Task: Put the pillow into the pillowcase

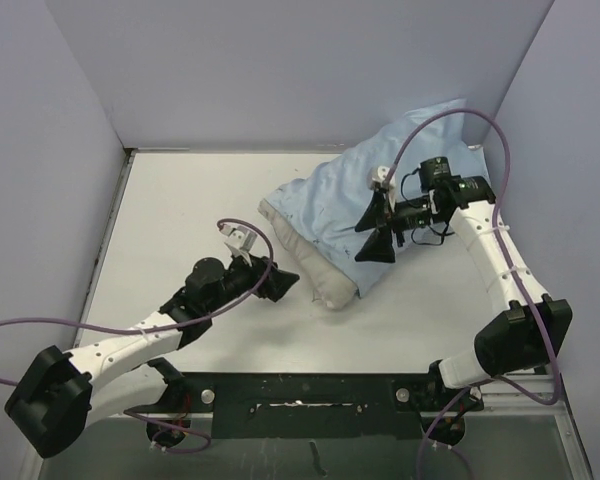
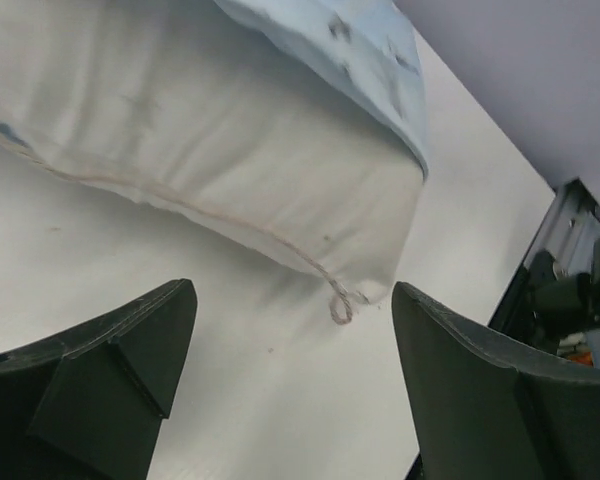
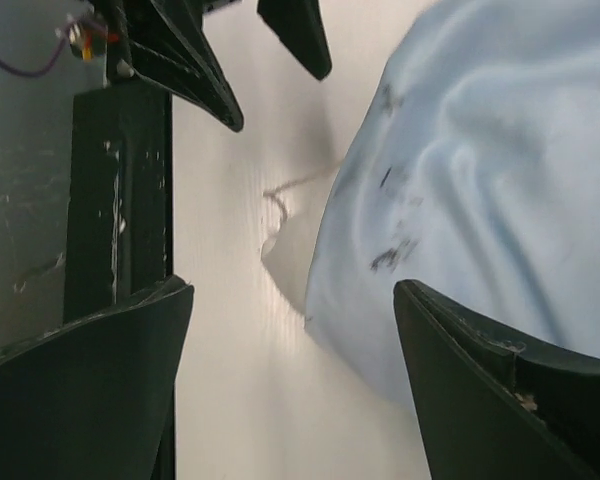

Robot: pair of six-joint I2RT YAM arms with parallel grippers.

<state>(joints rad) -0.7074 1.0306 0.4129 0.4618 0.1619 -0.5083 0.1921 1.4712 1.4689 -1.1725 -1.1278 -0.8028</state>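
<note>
The pillow (image 1: pixel 315 268) lies on the table (image 1: pixel 195 200), right of centre and running from near left to far right. The pillowcase (image 1: pixel 355 185) covers most of it. Only the near-left end shows bare, with the pillowcase's edge lying across the top of it. By that, the job looks mostly done, and what is left is getting this last end inside.

The left gripper (image 1: pixel 280 280) sits just beside the bare end, well above the table. Its jaws are spread wide and empty. In its wrist view the pillow's corner seam and a loose thread (image 2: pixel 338 305) hang just ahead of the fingers. The right gripper (image 1: pixel 380 228) hovers over the middle of the pillowcase, also spread wide and holding nothing. Blue cloth fills the right half of its wrist view.

To finish well, the two arms likely need to work against each other. The right one should pinch only the thin blue cloth close to the open edge, not the stuffing under it, and draw that edge toward the near left. The left one should press the bare end in toward the far right, pushing on the plump face rather than the corner so the pillow does not simply slide. Whether the pillowcase's lower edge is tucked under the pillow cannot be told from here, so it may need a lift first. The thread could snag a finger.
</note>
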